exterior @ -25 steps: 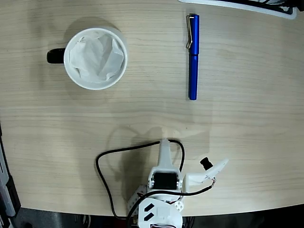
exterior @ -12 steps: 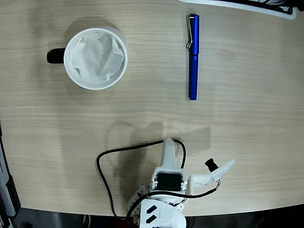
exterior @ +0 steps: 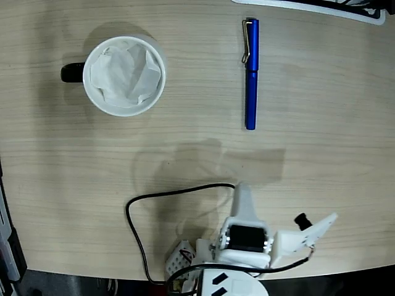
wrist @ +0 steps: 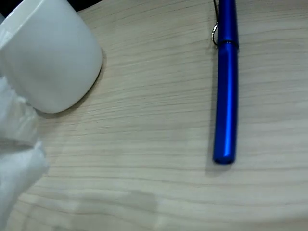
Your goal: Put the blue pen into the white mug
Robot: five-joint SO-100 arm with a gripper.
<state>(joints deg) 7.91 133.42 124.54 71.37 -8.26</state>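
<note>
The blue pen (exterior: 251, 74) lies flat on the wooden table at the upper right of the fixed view, pointing up and down with its silver clip at the far end. In the wrist view the blue pen (wrist: 225, 86) is at the right, its plain end nearest. The white mug (exterior: 124, 74), lined with crumpled white paper and with its black handle to the left, stands upright at the upper left. My gripper (exterior: 242, 189) hovers near the table's near edge, well short of the pen, its fingers together in one point with nothing held. One blurred white finger (wrist: 17, 163) shows at the wrist view's left edge.
A black cable (exterior: 143, 209) loops out left of the arm's base. A white-edged object (exterior: 345, 7) lies along the table's far right edge. Bare wood separates the gripper, the pen and the mug (wrist: 48, 53).
The arm has swung to the right along the near edge. Its tip now points toward the pen's column. Pen and mug have not moved.
</note>
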